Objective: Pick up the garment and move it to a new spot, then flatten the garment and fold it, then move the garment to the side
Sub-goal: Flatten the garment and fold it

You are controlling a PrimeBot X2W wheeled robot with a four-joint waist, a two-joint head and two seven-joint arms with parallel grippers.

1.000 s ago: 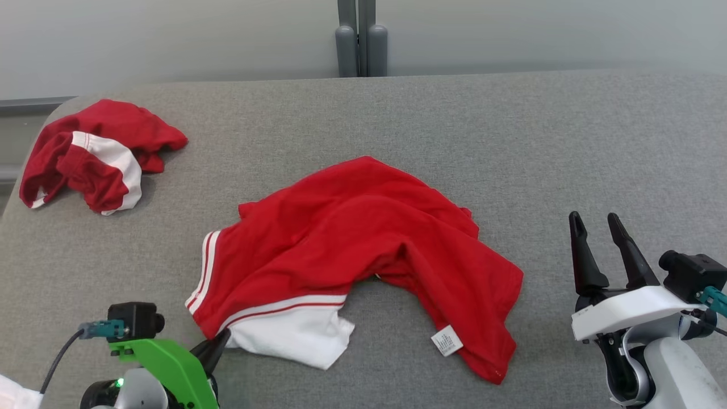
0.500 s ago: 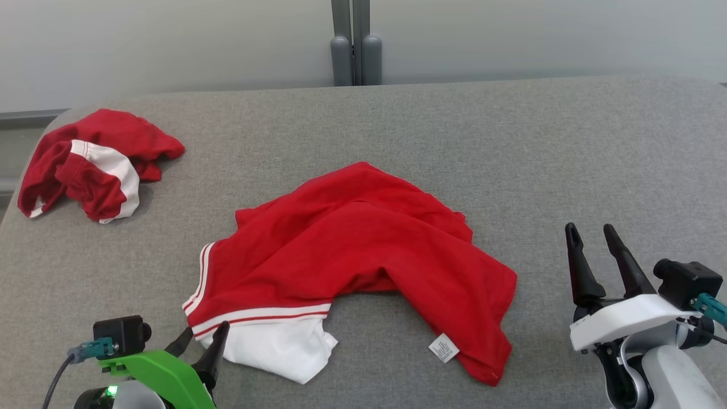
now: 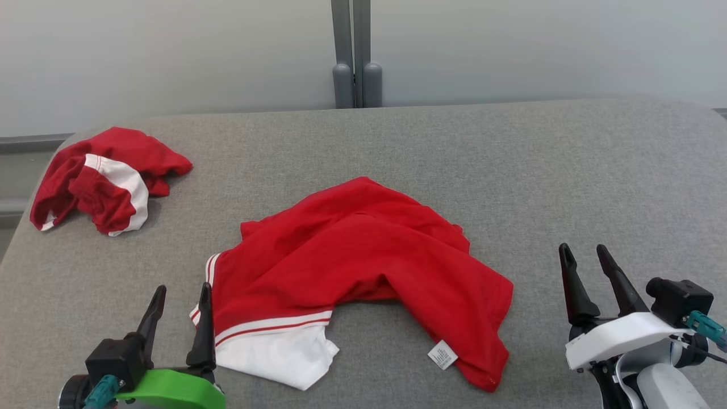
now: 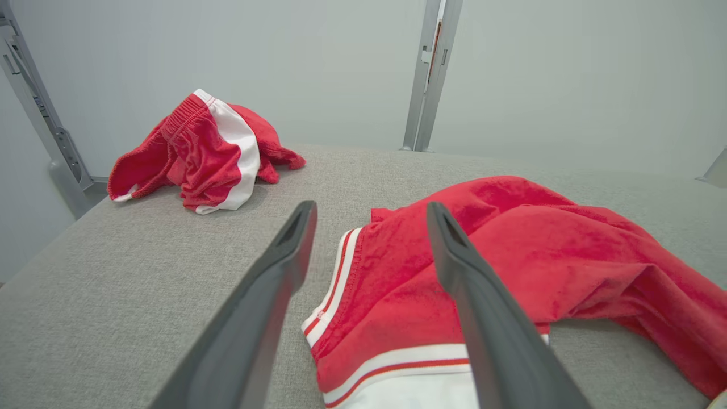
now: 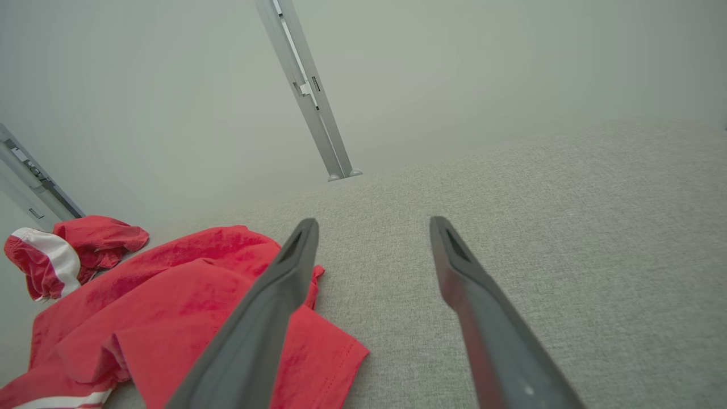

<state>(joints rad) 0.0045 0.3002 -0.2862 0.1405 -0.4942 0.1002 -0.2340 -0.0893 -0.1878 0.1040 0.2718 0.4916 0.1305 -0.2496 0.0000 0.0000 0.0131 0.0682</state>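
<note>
both sets of jaws wide and empty: left gripper (image 3: 183,287) just beside the crumpled red-and-white fabric garment (image 3: 363,255), right gripper (image 3: 582,247) apart; pinching one layer could bunch it further.

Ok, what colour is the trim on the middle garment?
White trim with a thin red stripe, clearest in the left wrist view.

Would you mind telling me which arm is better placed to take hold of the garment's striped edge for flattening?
Left, I think. The left gripper stands open right beside the striped edge of the red garment, while the right gripper is also open but sits apart from the cloth.
</note>
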